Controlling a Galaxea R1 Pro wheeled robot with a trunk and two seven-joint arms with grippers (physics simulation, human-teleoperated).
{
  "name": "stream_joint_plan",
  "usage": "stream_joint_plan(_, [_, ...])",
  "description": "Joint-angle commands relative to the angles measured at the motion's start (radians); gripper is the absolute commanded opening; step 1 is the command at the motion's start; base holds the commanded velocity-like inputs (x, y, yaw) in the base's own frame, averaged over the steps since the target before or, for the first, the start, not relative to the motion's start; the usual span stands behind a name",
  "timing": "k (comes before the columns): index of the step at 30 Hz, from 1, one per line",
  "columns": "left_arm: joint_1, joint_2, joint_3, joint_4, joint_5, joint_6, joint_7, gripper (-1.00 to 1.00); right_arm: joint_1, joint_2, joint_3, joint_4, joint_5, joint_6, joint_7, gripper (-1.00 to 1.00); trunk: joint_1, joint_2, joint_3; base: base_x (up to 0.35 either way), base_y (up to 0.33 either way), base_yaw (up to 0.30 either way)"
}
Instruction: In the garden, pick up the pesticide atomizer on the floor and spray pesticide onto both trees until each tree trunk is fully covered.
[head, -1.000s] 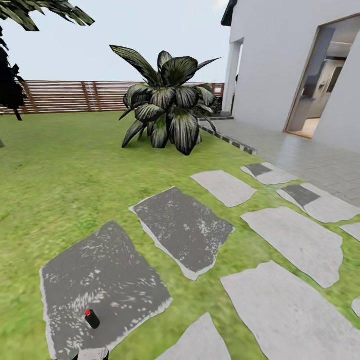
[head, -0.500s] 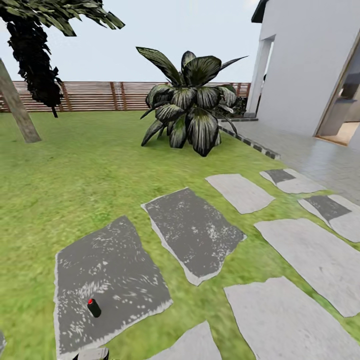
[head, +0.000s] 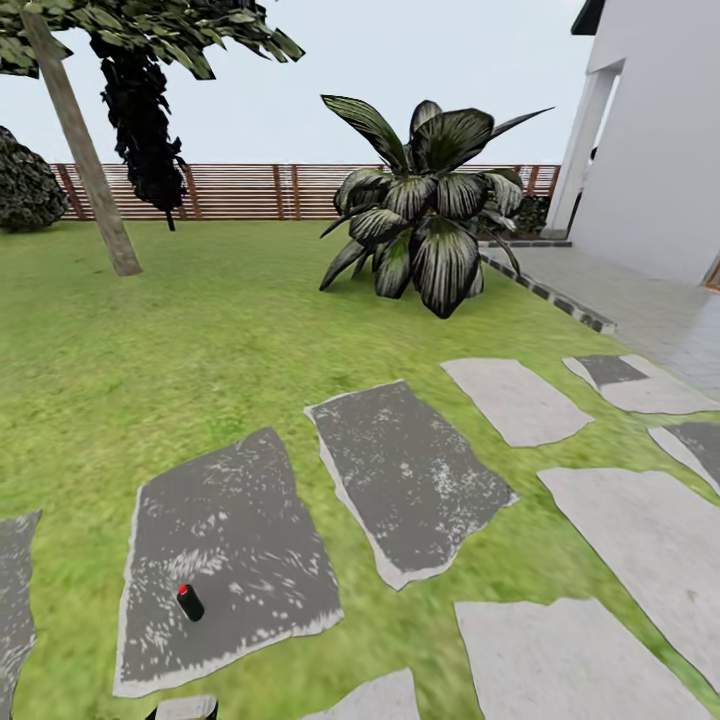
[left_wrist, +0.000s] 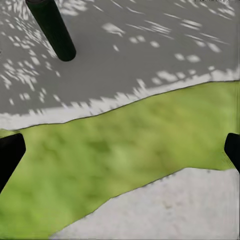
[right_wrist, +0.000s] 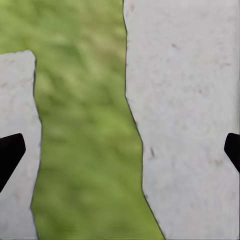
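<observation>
On a dark slab (head: 235, 560), the atomizer (head: 189, 602) stands clear.

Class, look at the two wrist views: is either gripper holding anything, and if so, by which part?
Nothing is held. The left gripper and right gripper are open over grass and slabs. The pesticide atomizer stands untouched on a dark slab.

Little of the robot's body shows. In each wrist view, two black fingertips (left_wrist: 10, 155) come in from opposite edges; they are flat, matte and wedge-shaped, without markings, and the right gripper's fingertips (right_wrist: 10, 152) look the same. In the head view, a small pale grey rounded part (head: 187, 708) with dark sides sits at the lower edge.
</observation>
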Motion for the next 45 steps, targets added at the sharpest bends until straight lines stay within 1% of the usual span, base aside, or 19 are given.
stream_joint_plan(1, [-0.001, 0.0, 0.002, 0.001, 0.001, -0.003, 0.0, 1.0, 0.0, 0.0, 0.002, 0.001, 0.002, -0.003, 0.0, 1.0, 0.0, 0.0, -0.001, 0.095, -0.26, 0.279])
stream_joint_plan(9, [0.0, 0.0, 0.002, 0.001, 0.001, -0.003, 0.0, 1.0, 0.0, 0.0, 0.002, 0.001, 0.002, -0.003, 0.0, 1.0, 0.0, 0.0, -0.001, 0.042, -0.153, 0.278])
stream_joint_plan(25, [-0.001, 0.001, 0.003, -0.001, 0.001, -0.002, 0.0, 1.0, 0.0, 0.0, 0.002, -0.001, 0.002, -0.003, 0.0, 1.0, 0.0, 0.0, -0.001, 0.004, -0.008, 0.278])
stream_joint_plan(32, [-0.001, 0.001, 0.003, -0.001, 0.001, -0.002, 0.0, 1.0, 0.0, 0.0, 0.002, -0.001, 0.002, -0.003, 0.0, 1.0, 0.0, 0.0, -0.001, 0.169, -0.107, 0.271])
stream_joint_plan(45, [-0.001, 0.001, 0.002, -0.001, 0.001, -0.002, 0.0, 1.0, 0.0, 0.003, 0.003, -0.005, 0.002, -0.003, 0.0, 1.0, 0.0, 0.0, -0.001, 0.236, -0.165, 0.028])
